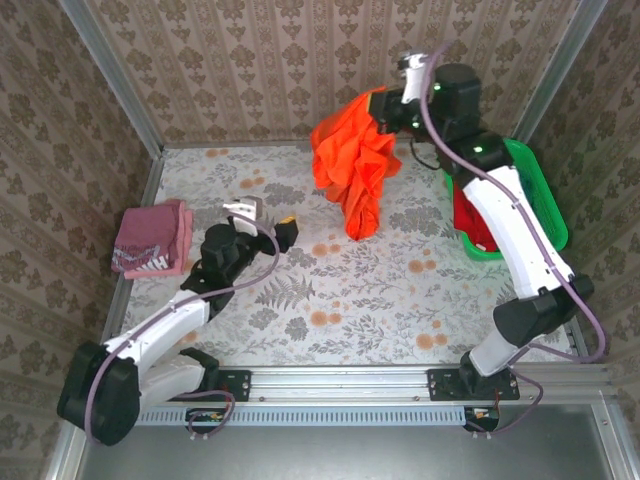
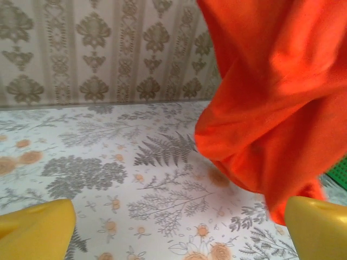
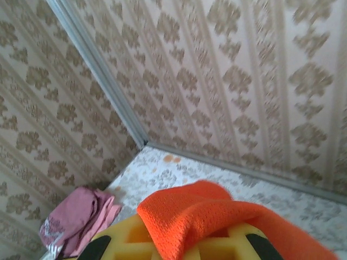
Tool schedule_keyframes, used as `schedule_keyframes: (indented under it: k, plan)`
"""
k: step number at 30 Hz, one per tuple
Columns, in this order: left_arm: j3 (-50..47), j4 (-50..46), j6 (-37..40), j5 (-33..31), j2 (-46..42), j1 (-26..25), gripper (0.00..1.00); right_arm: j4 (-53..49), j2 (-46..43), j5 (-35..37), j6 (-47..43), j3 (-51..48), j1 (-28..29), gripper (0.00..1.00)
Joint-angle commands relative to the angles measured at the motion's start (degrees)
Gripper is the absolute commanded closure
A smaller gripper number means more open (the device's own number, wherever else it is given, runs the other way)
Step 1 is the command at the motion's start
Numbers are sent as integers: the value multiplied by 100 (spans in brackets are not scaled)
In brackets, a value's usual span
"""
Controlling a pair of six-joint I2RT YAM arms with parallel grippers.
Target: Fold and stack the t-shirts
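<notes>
Top view: my right claw [image 1: 396,100] is up at 1 o'clock, clamped tight on the orange shirt [image 1: 352,165]. The shirt hangs bunched down toward the table [image 1: 350,310]; I can't tell if its tail touches. My left claw [image 1: 266,217] is low at 9 o'clock of centre, jaws wide, nothing in them, well apart from the cloth. Pink shirt [image 1: 152,238] lies folded at the table's 9 o'clock edge. Red shirt [image 1: 468,222] sits in the green basket [image 1: 540,195] at 3 o'clock.

Left wrist: left claw [image 2: 179,216] has yellow fingers [image 2: 35,230] spread to both bottom corners. Orange shirt [image 2: 265,97] hangs at 2 o'clock, and the folds read closer here. A sliver of basket [image 2: 339,173] shows at 3 o'clock.

Right wrist: right claw [image 3: 179,245], with the orange shirt [image 3: 211,216] draped over the yellow jaws; the weave is visible, which top view doesn't give. Pink shirt [image 3: 81,219] at 8 o'clock.
</notes>
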Motion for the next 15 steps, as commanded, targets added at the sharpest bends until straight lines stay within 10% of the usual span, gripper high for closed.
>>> schedule_keyframes:
  k: [1,7,15]
  plan:
    - [-179,-400,-316,-229,-362,162,0,338,286,364,165,-129,320,100]
    - [-388,-887,-643,-332,-865,605,0,492,1140,513,631,24,1059,93]
    - [-571,-922,-1334,-448,-807,585,0,548,1445,760,756,107,1318,22]
